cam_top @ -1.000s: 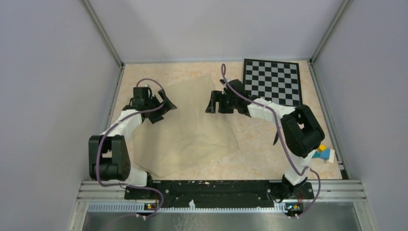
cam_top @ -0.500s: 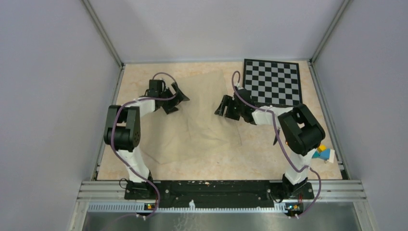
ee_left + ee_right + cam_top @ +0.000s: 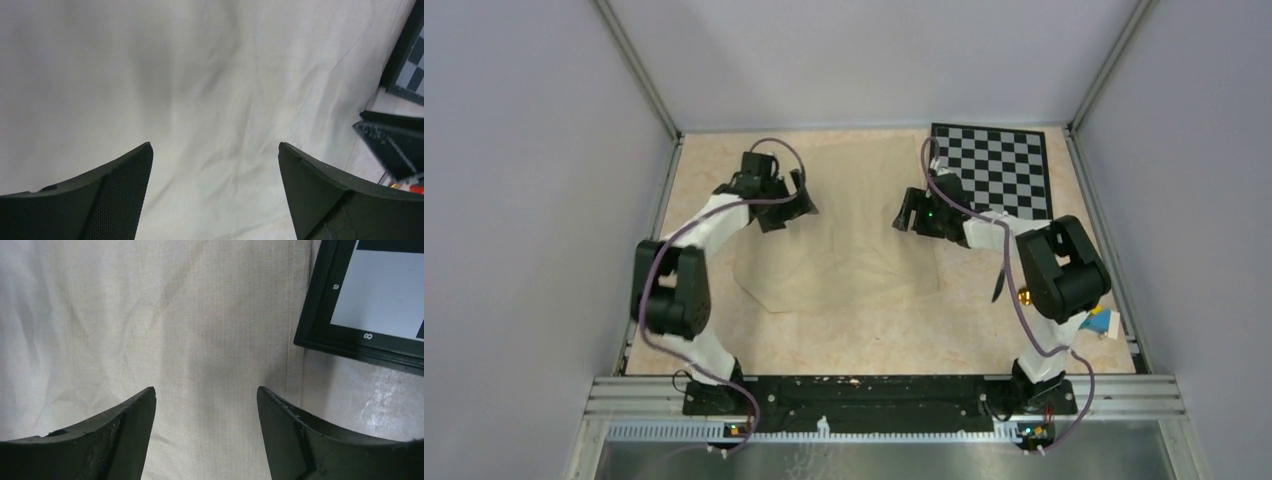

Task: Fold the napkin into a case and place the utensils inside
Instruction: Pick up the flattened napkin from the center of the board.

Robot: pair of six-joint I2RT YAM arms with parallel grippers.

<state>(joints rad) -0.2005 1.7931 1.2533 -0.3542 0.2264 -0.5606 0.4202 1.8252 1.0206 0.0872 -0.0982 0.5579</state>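
The beige napkin (image 3: 854,230) lies spread on the table between my two grippers, slightly wrinkled. My left gripper (image 3: 789,205) is open and empty over its left edge; cloth fills the left wrist view (image 3: 200,75) between the jaws (image 3: 214,145). My right gripper (image 3: 914,215) is open and empty over its right edge; the right wrist view shows the napkin (image 3: 200,330), its hem lying beside the right jaw (image 3: 206,388). A gold spoon bowl (image 3: 1024,296) shows beside the right arm. The dark knife lies near it. No case shape shows.
The black-and-white checkered board (image 3: 994,170) lies at the back right, close to the napkin's right edge (image 3: 370,295). Small coloured blocks (image 3: 1099,320) sit at the right front. Metal rails and walls border the table.
Both grippers have moved toward the right side of the table. The napkin has shifted right with them, and its near corner now lies farther from the arm bases.
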